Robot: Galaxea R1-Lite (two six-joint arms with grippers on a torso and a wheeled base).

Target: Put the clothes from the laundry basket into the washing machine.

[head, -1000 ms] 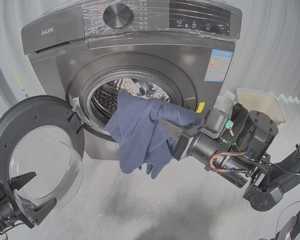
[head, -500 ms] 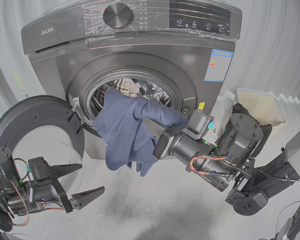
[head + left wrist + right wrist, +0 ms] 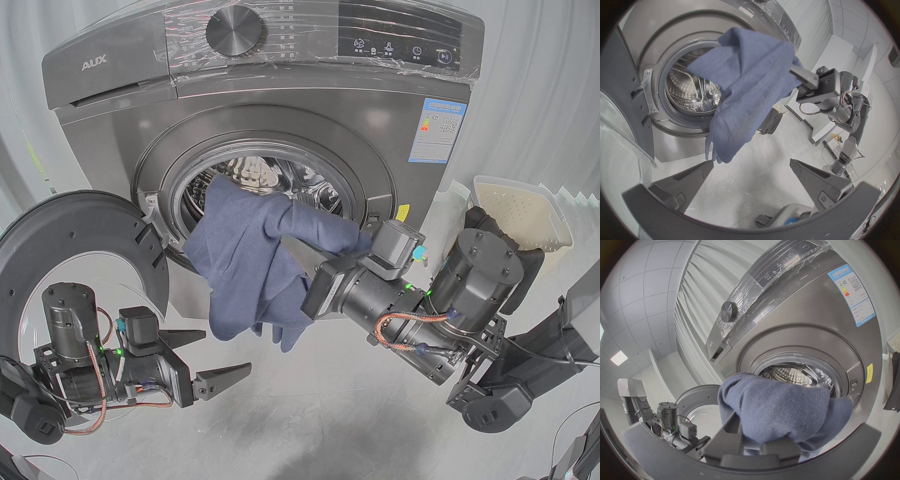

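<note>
First, nearest us, we enter the left gripper [image 3: 226, 352]: low on the left above the floor, jaws spread wide with nothing between them, pointing toward the machine.

Next, the floor [image 3: 325, 412]: pale grey, smooth, faintly marbled, lightly glossy.

Then the right gripper [image 3: 292, 240]: raised before the machine's front and clamped on a blue garment [image 3: 250, 262]. We see one dark finger [image 3: 306, 250] lying along the cloth.

The blue garment itself: bunched over that gripper and hanging in folds in front of the round opening. Its upper fold is level with the drum mouth, and its lower ends dangle free above the floor. Whether any of it passes the rim we cannot tell.

The door [image 3: 81, 231]: round, dark-framed with a clear bowl, swung open to the left.

The washing machine [image 3: 269, 112]: a dark grey front-loader.
- The steel drum [image 3: 275, 172] shows behind the cloth.
- Clear film [image 3: 312, 37] is wrapped over the control strip and dial [image 3: 234, 28].
- A blue label [image 3: 437, 130] sits on the upper right of the front.

The laundry basket [image 3: 531, 209]: cream, perforated, standing just right of the machine, with a dark garment [image 3: 770, 121] draped over its rim.

Farthest, we record a pale pleated curtain [image 3: 537, 94] behind the machine. Overhead is a tiled ceiling [image 3: 647, 287] with one lit panel [image 3: 618, 358].
</note>
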